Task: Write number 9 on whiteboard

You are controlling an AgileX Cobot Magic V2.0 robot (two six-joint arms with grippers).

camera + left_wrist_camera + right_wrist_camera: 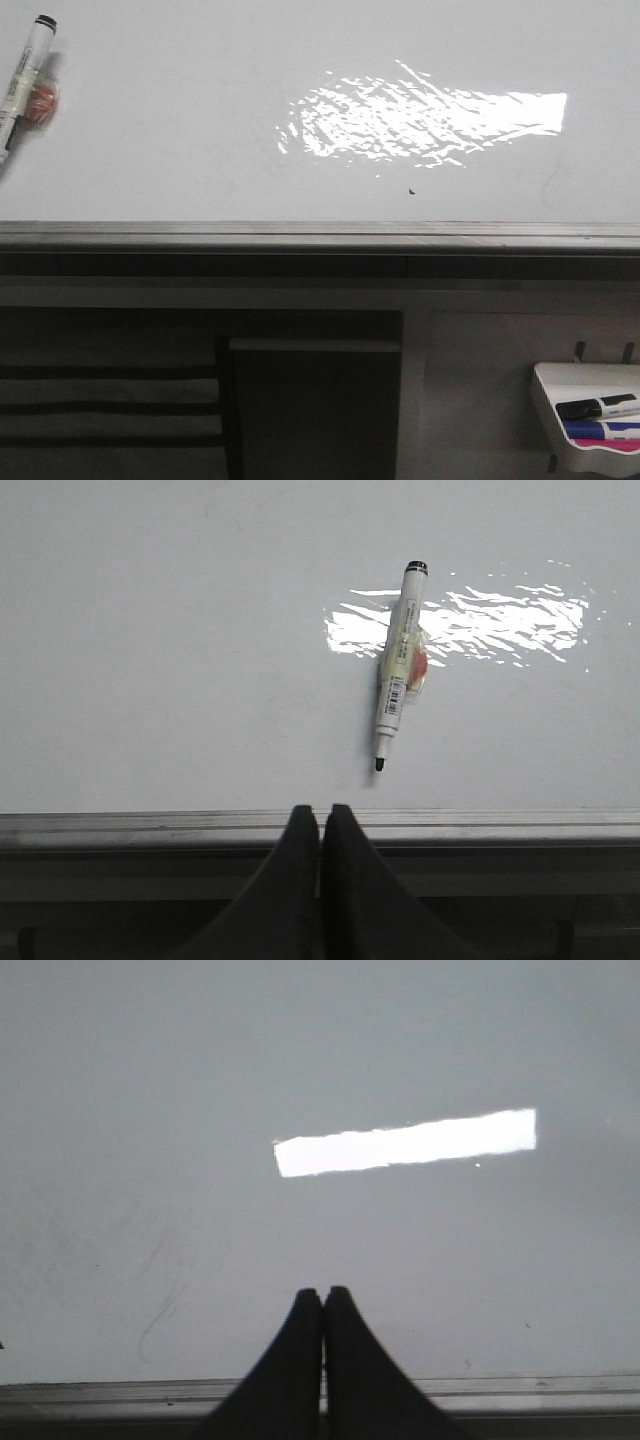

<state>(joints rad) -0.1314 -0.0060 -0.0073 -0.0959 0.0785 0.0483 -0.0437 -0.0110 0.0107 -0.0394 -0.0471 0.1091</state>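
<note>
Left wrist view first: the left gripper (320,812) has its jaws pressed together on nothing, poised over the grey edge rail (320,825) of the whiteboard (150,650). The right gripper (322,1295) shows the same, jaws closed and empty at the rail.

Out past the left jaws, the marker (398,670) lies loose on the board, cap off, tip toward the rail, up by the far left corner in the front view. Just beyond the right jaws sits a stray curved trace, near the rail toward the board's right edge. It's thin and very faint, with a hooked tail and no loop.

My read is that the writing is not done. Picking up the marker and writing the 9 both remain.

There's wide open board between marker and trace. The rail and the marker tray (585,415) below the right end are the edges to mind.
</note>
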